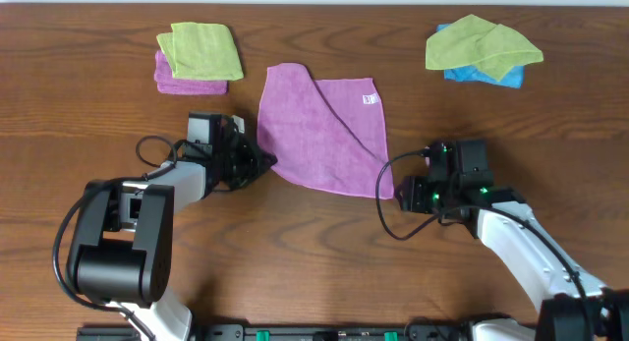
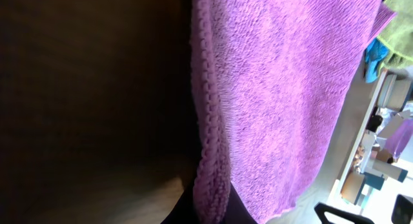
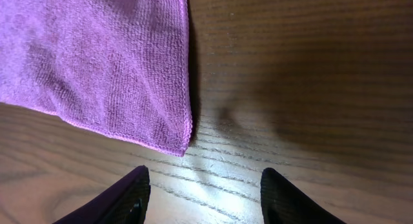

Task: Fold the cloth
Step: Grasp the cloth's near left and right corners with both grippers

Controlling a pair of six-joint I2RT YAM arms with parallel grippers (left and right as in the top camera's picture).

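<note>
The cloth (image 1: 319, 130) is not yet pinched at its near-right corner by the spread right hand (image 3: 205, 198) — whether the left hand (image 1: 263, 164) grips cannot be told.

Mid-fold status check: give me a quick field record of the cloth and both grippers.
cloth: magenta microfibre square cloth, lying flat, diagonal fold line across it
label: small white tag, near its far right corner
left gripper: at cloth's left edge; grip unclear
right gripper: open, beside near right corner, not touching
</note>
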